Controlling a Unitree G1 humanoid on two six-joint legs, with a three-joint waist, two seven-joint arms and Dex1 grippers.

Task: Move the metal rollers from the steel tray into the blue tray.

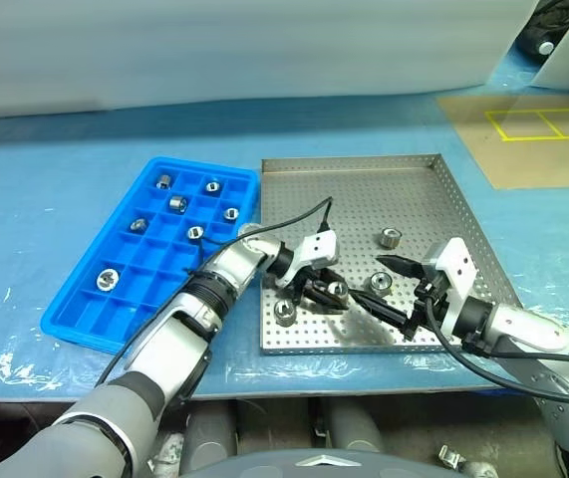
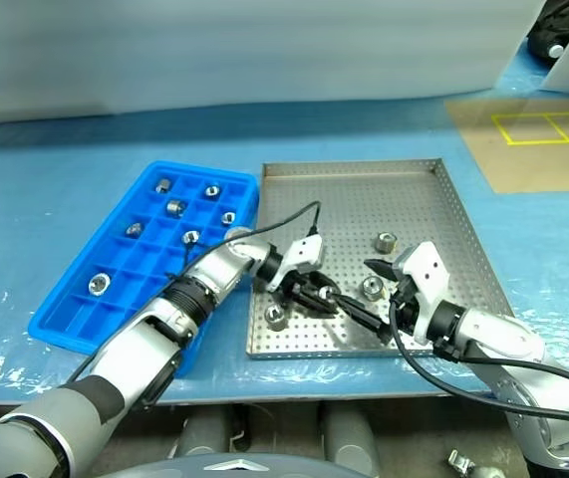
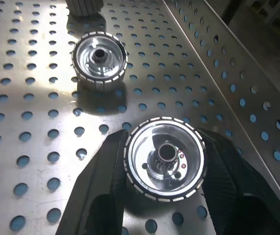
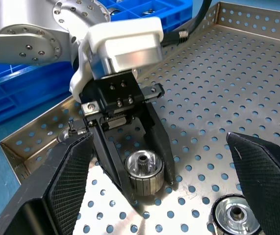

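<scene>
1. Two trays: one blue tray with square compartments and one steel tray with a perforated floor.
2. Seven metal rollers lie in the blue tray, one to a compartment, for example one near its front end and one at its far end.
3. Five metal rollers are in the steel tray: one farther back, one in the middle, one under the right hand, one near the front rim, one between black fingers.
4. Two robot hands: the left hand and the right hand.
</scene>
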